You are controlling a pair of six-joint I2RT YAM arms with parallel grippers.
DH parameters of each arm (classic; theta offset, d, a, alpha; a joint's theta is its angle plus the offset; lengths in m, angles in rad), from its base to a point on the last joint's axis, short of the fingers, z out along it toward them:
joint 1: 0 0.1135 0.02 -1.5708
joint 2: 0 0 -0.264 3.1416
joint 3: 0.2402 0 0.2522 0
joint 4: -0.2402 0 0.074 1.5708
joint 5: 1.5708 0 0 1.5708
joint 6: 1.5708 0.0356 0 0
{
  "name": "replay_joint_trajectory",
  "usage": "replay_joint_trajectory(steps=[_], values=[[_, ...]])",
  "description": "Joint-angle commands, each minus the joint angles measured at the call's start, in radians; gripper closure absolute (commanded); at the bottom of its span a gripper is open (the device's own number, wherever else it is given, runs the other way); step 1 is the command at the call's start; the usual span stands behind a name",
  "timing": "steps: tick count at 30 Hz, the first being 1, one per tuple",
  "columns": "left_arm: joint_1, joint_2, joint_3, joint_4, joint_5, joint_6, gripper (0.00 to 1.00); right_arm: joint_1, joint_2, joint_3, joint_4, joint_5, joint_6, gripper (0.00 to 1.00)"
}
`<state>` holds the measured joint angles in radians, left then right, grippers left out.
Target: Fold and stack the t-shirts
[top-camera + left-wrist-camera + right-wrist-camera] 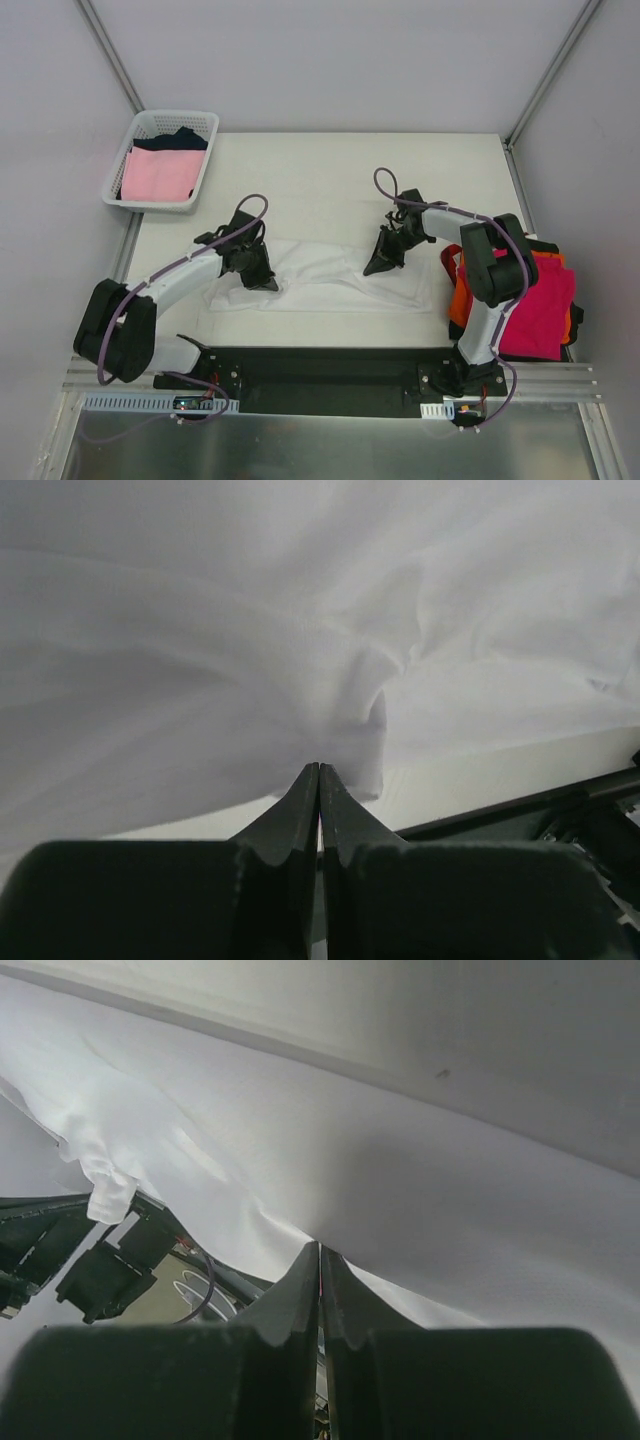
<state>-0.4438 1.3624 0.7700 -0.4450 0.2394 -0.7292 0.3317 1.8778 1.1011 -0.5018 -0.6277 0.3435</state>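
A white t-shirt [330, 285] lies stretched sideways across the near part of the worktop [320, 180], rumpled, between the two arms. The left arm [180, 275] reaches in from the left, and its jaws are pressed together on a bunched fold of the white cloth near the shirt's left end; in the left wrist view the fabric gathers right at the tips. The right arm [480, 250] bends back over the shirt's right part, and its jaws are likewise closed, pinching an edge of the same shirt; in the right wrist view the cloth rises off the worktop to the tips. At the right edge of the worktop, partly behind the right arm, a magenta t-shirt [540, 305] lies on an orange t-shirt [458, 300]. At the far left corner a white lattice basket [113, 178] holds a pale pink t-shirt [160, 175] with a dark t-shirt [180, 138] behind it.
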Motion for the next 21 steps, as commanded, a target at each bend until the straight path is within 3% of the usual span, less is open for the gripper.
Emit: replay_joint_trajectory(steps=[1,7,15,21], values=[[-0.021,-0.123,-0.095,-0.008,0.052,-0.067,1.0,0.006,-0.032,-0.021,-0.014,0.014,-0.029,0.95],[-0.055,-0.275,-0.156,-0.08,0.057,-0.111,1.0,0.007,-0.023,-0.021,-0.021,0.017,-0.046,0.94],[-0.124,-0.307,-0.176,-0.15,0.025,-0.15,1.0,0.013,-0.017,-0.003,-0.038,0.019,-0.064,0.94],[-0.125,-0.238,-0.028,-0.219,-0.089,-0.07,1.0,0.012,-0.035,0.045,-0.07,0.022,-0.074,0.95]])
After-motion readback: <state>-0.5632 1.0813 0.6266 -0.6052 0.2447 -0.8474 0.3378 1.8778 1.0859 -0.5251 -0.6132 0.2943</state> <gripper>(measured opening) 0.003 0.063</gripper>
